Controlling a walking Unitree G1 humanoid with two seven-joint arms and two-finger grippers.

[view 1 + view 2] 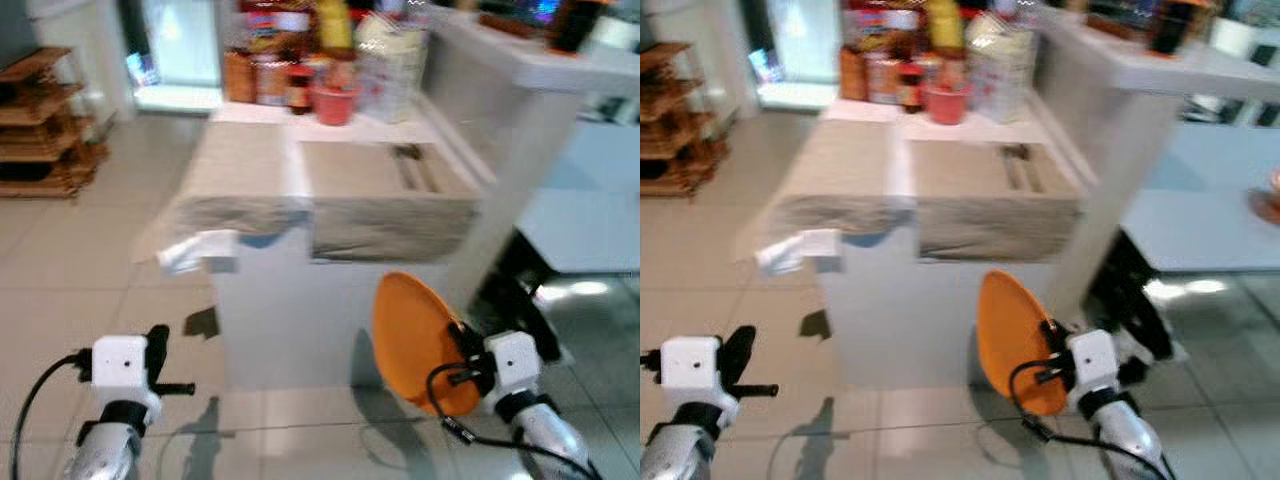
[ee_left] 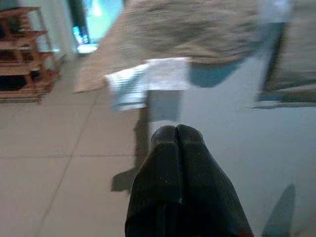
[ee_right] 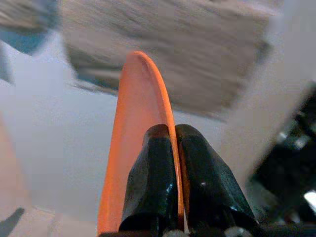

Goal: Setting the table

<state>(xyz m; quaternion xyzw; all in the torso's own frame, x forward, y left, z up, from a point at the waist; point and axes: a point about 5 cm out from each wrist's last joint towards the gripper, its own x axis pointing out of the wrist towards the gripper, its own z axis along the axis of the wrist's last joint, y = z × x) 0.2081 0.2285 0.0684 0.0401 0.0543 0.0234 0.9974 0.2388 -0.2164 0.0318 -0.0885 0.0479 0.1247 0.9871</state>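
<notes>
right pincer (image 3: 174,148) clamps the orange plate (image 1: 415,340) on edge, rim pointing up.

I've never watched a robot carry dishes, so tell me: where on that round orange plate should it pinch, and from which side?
At the rim, coming edge-on. The round orange plate is thin and shallow, so only its edge fits between two fingers. The right pincer shows this: one finger on each face near the rim, plate held upright on edge. The left pincer is shut on nothing.

wooden rack (image 1: 40,120), tiled floor (image 1: 90,300), jars (image 1: 265,75)
</notes>
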